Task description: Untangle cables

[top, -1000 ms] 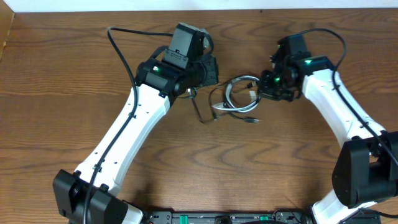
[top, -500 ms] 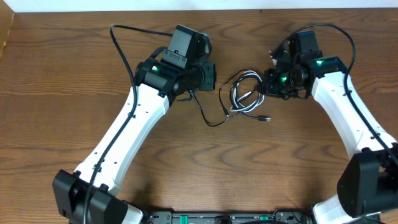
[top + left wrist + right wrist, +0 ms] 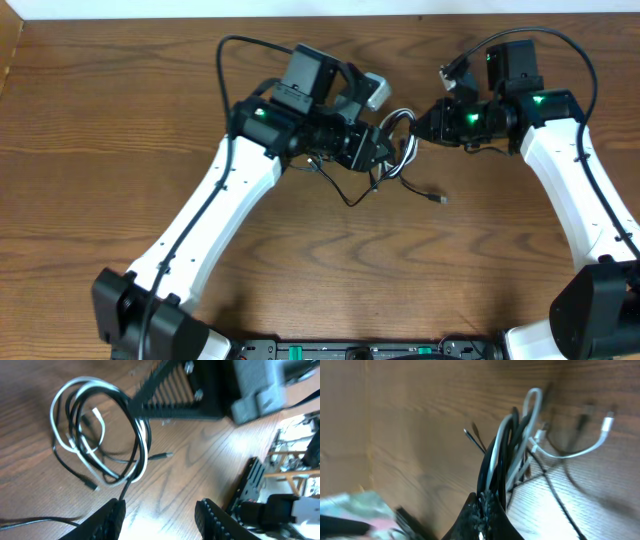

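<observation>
The cables (image 3: pixel 404 150), white and black cords looped together, hang in a bundle between the two grippers at the table's back middle. My right gripper (image 3: pixel 420 125) is shut on the top of the loops, and its wrist view shows the cords (image 3: pixel 512 440) pinched between the fingertips (image 3: pixel 487 505). My left gripper (image 3: pixel 385 150) stands open just left of the bundle. In the left wrist view the coil (image 3: pixel 100 430) hangs from the right gripper's ribbed finger (image 3: pixel 170 397). A black strand (image 3: pixel 125 487) runs down beside my left finger (image 3: pixel 112 515). A loose plug end (image 3: pixel 440 201) hangs above the wood.
A black strand (image 3: pixel 350 198) trails on the table toward the front. The table's back edge (image 3: pixel 320 17) runs close behind both arms. Robot base hardware (image 3: pixel 290 505) shows beyond the table edge in the left wrist view.
My left gripper has opened and swung right, up to the bundle. The right gripper has drawn the loops up and to the right, and the loose plug end moved right.
</observation>
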Robot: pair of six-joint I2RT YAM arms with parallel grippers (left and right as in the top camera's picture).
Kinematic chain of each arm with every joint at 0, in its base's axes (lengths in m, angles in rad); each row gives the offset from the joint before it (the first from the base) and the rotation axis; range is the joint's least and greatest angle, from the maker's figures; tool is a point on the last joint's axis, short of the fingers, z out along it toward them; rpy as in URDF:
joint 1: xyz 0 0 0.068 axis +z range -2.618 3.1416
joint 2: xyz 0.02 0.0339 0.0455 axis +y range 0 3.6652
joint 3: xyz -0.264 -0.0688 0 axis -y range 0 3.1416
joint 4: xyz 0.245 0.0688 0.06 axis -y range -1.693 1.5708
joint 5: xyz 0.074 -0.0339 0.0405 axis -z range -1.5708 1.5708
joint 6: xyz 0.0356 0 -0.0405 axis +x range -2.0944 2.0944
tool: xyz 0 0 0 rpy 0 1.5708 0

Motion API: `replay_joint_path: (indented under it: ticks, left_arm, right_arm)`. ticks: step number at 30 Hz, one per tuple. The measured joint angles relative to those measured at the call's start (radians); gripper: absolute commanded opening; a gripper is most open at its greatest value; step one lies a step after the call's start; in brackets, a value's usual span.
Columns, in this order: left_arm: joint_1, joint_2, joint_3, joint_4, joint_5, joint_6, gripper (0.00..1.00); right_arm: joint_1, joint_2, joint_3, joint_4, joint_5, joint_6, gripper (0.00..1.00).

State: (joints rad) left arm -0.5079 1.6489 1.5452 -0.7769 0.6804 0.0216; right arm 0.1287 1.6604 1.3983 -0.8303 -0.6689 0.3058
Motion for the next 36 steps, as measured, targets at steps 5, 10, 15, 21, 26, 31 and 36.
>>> replay_joint_path:
  ticks: [5,10,15,21,26,31,36]
  left_arm:
    - [-0.039,0.075,0.000,0.043,-0.027,0.011,0.50]
    - [-0.065,0.137,-0.001,0.109,-0.037,0.013,0.53]
    - [-0.073,0.161,-0.001,0.130,-0.097,0.013,0.53]
    - [-0.073,0.175,-0.001,0.144,-0.179,0.017,0.53]
    - [-0.074,0.177,-0.001,0.169,-0.193,0.024,0.53]
    - [-0.074,0.201,-0.001,0.183,-0.119,0.065,0.52]
    - [-0.074,0.238,-0.001,0.185,-0.043,0.098,0.44]
  right_arm:
    - [-0.014,0.000,0.000,0.040,-0.034,0.135,0.01]
    - [-0.014,0.000,0.000,0.038,-0.062,0.188,0.01]
    - [-0.014,0.000,0.000,0.037,-0.085,0.196,0.01]
    - [-0.014,0.000,0.000,0.037,-0.094,0.195,0.01]
    - [-0.014,0.000,0.000,0.029,-0.095,0.195,0.01]
    - [-0.014,0.000,0.000,0.027,-0.096,0.194,0.01]
    - [-0.014,0.000,0.000,0.023,-0.099,0.188,0.01]
